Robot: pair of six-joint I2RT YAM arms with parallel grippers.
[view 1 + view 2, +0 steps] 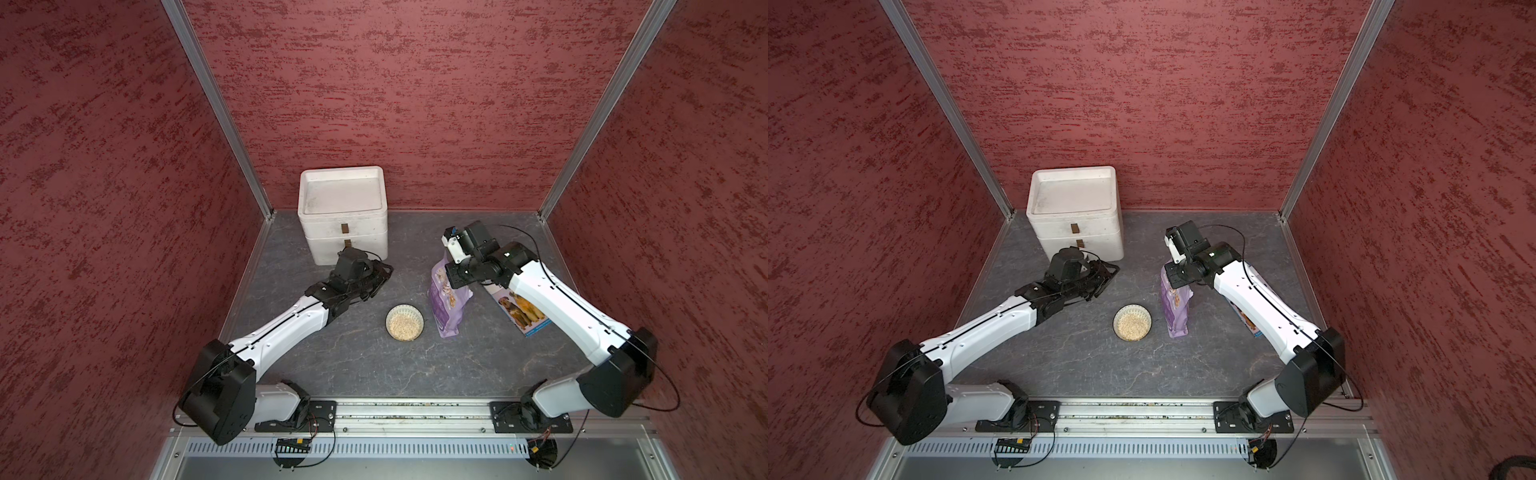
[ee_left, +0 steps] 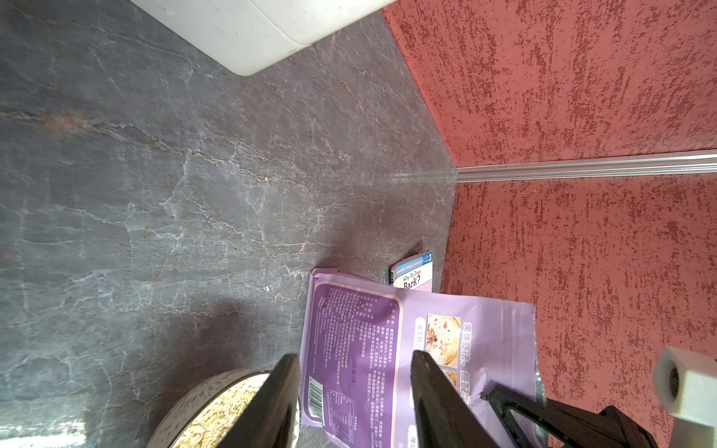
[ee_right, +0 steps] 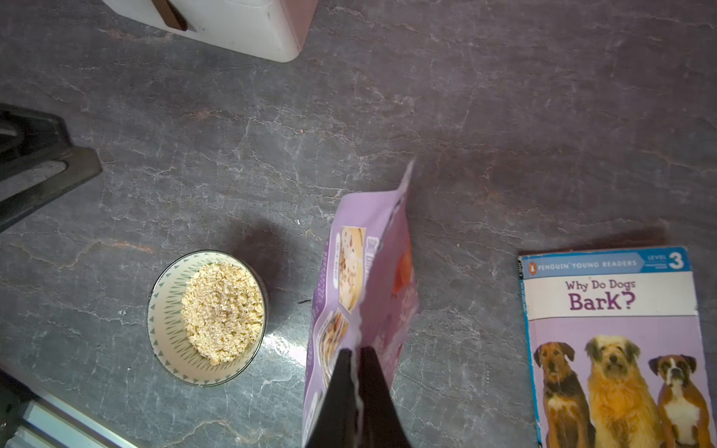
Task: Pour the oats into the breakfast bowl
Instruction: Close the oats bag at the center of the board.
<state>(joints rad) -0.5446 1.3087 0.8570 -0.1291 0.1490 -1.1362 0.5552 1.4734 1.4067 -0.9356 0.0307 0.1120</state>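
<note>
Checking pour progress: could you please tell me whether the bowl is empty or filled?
Partly filled: oats heap inside the bowl, below its rim.

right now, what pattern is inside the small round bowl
Green radiating ticks on white bowl, best in right wrist view

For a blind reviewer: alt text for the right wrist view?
The right gripper pinches the top edge of the purple pouch; a patterned bowl of oats sits on one side, a dog book on the other.
</note>
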